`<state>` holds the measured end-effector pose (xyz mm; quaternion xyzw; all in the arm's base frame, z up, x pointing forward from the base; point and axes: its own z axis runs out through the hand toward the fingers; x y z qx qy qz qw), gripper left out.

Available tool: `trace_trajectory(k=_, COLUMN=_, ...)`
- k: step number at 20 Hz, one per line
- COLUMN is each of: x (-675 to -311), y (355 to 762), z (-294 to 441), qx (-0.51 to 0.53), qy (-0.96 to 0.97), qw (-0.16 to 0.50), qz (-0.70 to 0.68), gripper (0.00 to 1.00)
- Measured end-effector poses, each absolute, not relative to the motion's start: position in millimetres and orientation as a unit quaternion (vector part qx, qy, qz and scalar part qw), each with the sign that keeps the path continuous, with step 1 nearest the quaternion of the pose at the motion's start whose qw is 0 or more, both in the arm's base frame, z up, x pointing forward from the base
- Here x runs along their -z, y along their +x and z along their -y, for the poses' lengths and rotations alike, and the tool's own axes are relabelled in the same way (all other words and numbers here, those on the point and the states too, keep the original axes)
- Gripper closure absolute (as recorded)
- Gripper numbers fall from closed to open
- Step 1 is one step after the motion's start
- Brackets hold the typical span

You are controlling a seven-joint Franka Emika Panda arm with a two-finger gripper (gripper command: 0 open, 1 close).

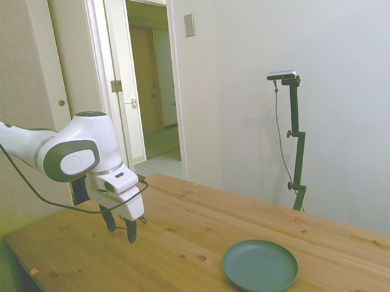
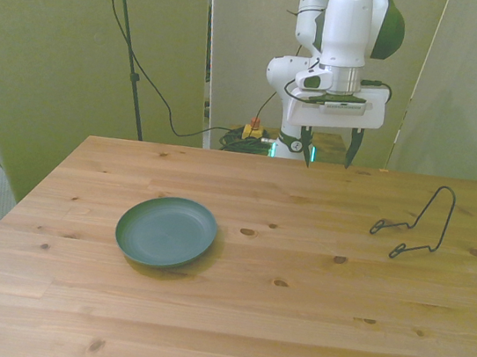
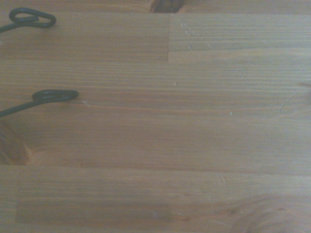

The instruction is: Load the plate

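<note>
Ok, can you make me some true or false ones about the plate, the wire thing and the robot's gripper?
1. The plate lies flat on the table with nothing on it. True.
2. The gripper is holding the plate. False: it is open and empty, up in the air near the table's far edge.
3. The wire stand is on the front view's right, apart from the plate. True.
4. The plate is red. False: it is dark teal-green.
5. The plate sits in the wire stand. False: the stand is empty.
</note>
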<state>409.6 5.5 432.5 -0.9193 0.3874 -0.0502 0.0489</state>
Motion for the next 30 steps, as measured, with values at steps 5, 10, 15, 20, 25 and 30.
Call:
trace_trajectory(k=5, x=-434, y=419, z=12, qx=0.058, qy=-0.924, qw=0.018, qz=-0.377, gripper=0.00)
trace_trajectory(k=10, x=-440, y=452, z=80, qx=0.071, qy=-0.936, qw=-0.039, qz=-0.343, gripper=0.00)
trace_trajectory(k=15, x=-432, y=493, z=121, qx=0.073, qy=-0.953, qw=-0.082, qz=-0.281, gripper=0.00)
trace_trajectory(k=20, x=-415, y=512, z=136, qx=0.071, qy=-0.967, qw=-0.114, qz=-0.218, gripper=0.00)
trace_trajectory(k=25, x=-404, y=515, z=141, qx=0.081, qy=-0.970, qw=-0.128, qz=-0.192, gripper=0.00)
trace_trajectory(k=30, x=-396, y=504, z=172, qx=0.092, qy=-0.972, qw=-0.151, qz=-0.156, gripper=0.00)
